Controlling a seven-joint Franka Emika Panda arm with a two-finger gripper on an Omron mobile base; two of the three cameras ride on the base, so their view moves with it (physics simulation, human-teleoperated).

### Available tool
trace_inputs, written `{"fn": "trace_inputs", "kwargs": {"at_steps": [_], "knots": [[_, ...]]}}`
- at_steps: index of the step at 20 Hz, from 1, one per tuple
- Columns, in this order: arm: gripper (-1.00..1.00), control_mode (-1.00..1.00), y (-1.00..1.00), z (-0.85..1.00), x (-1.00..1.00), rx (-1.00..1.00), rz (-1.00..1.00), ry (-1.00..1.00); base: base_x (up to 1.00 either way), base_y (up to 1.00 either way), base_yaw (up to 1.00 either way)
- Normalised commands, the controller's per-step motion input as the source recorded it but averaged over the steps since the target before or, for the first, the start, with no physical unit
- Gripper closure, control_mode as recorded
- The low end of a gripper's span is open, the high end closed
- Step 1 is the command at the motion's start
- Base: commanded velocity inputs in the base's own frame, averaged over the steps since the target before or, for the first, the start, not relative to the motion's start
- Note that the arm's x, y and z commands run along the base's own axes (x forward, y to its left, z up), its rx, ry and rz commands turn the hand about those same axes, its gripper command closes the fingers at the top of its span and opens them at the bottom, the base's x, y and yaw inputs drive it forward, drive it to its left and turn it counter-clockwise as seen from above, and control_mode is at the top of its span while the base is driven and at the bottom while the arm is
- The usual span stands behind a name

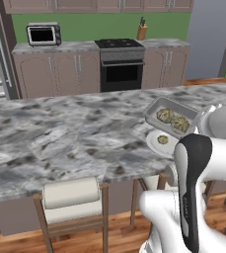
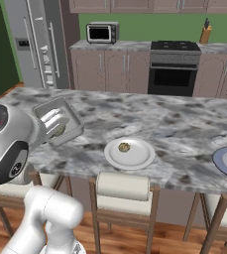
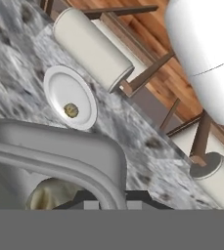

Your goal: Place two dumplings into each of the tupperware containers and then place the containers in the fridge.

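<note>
We've got the grey tub (image 1: 172, 116) with two dumplings (image 1: 172, 120) in it, lifted and tilted just above the marble worktop (image 1: 60, 138). Our gripper (image 2: 50, 120) is pinching its rim, jaws pressed tight on the wall. Right beside it sits the white plate (image 2: 130, 154) with one more dumpling (image 2: 124, 147). A blue-grey plate (image 2: 226, 162) is well apart at the near edge, to the right. Stools (image 2: 123, 194) line the near side, and the fridge (image 2: 33, 42) stands across the room.
</note>
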Motion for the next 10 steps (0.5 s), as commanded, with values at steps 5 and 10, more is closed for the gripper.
{"fn": "trace_inputs", "kwargs": {"at_steps": [5,10], "knots": [[1.00,1.00,0.00,0.00,0.00,0.00,0.00,0.00,-0.61,0.13,0.00],[1.00,1.00,0.00,0.00,0.00,0.00,0.00,0.00,-0.44,0.35,0.08]]}}
